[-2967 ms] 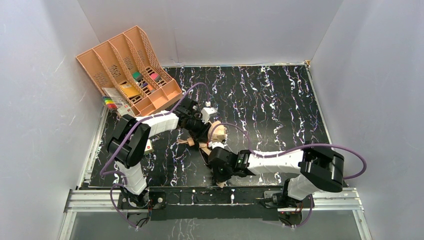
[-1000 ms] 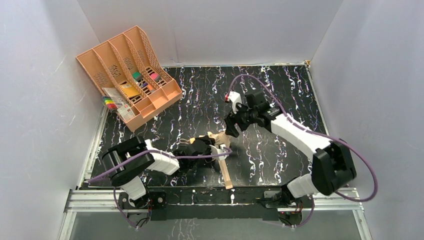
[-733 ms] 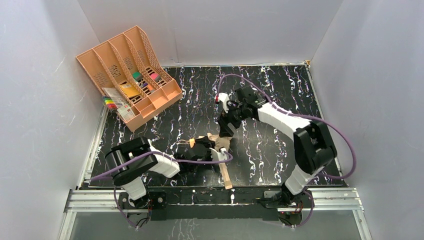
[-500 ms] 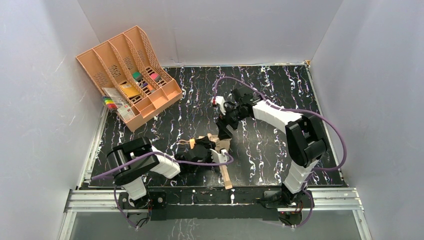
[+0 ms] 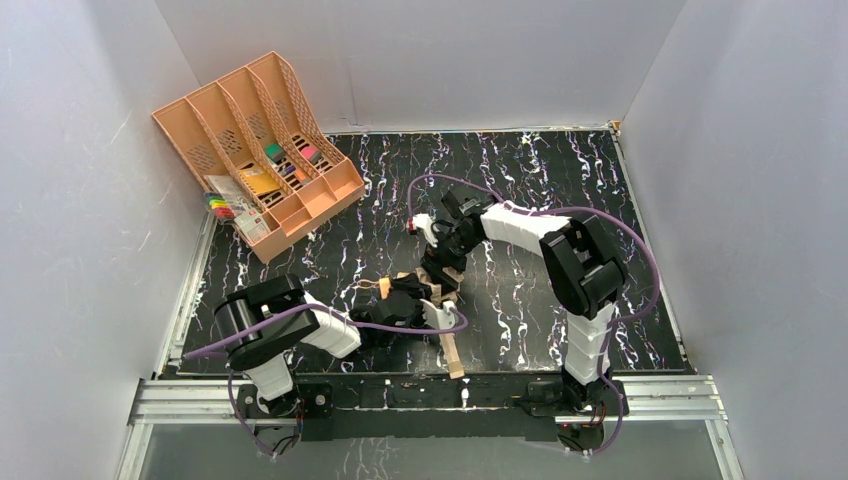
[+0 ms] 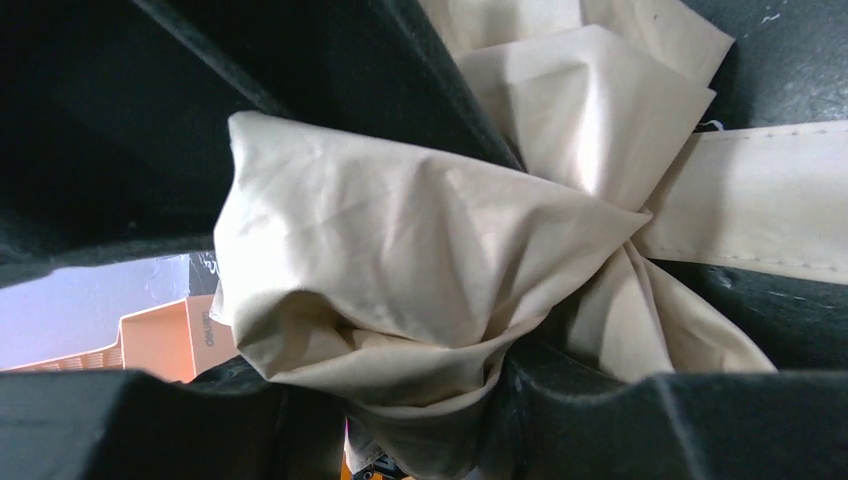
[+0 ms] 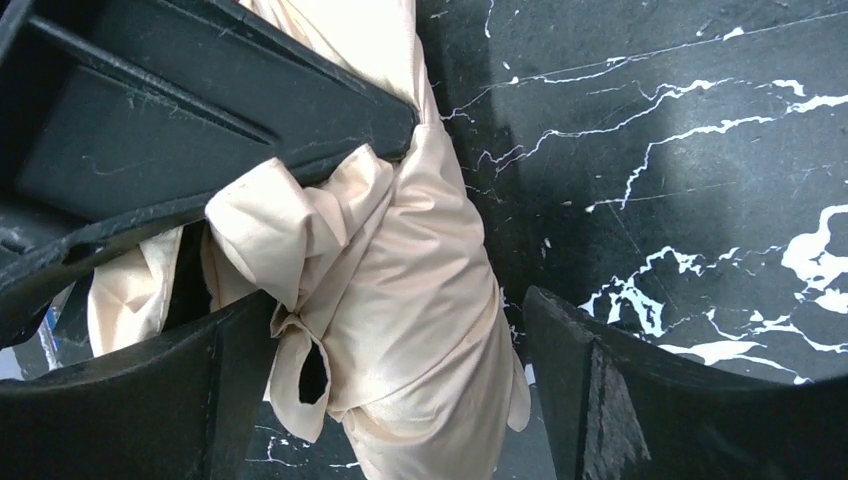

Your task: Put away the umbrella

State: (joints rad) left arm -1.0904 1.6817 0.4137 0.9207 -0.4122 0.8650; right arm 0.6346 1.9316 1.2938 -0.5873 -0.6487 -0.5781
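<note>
The umbrella (image 5: 450, 345) lies near the table's front middle, a bunched beige bundle with its tan strap pointing toward the near edge. My left gripper (image 5: 416, 302) reaches in low from the left and is shut on its crumpled fabric (image 6: 400, 250), which fills the left wrist view between the fingers (image 6: 700, 420). My right gripper (image 5: 437, 268) comes down from behind with its jaws wide open. They straddle the fabric roll (image 7: 420, 300) without pinching it; a gap shows on the right side. A left-gripper finger (image 7: 200, 100) crosses the right wrist view's upper left.
The peach-orange divided file tray (image 5: 260, 140) sits tilted at the back left corner, with small coloured items in its slots and markers beside it. Grey walls enclose the black marbled table (image 5: 560, 180). The metal rail (image 5: 430, 395) runs along the near edge.
The right arm has swung left from the table's middle right and dropped its gripper over the umbrella, jaws opening wider. The left gripper has kept its hold in the same place.
</note>
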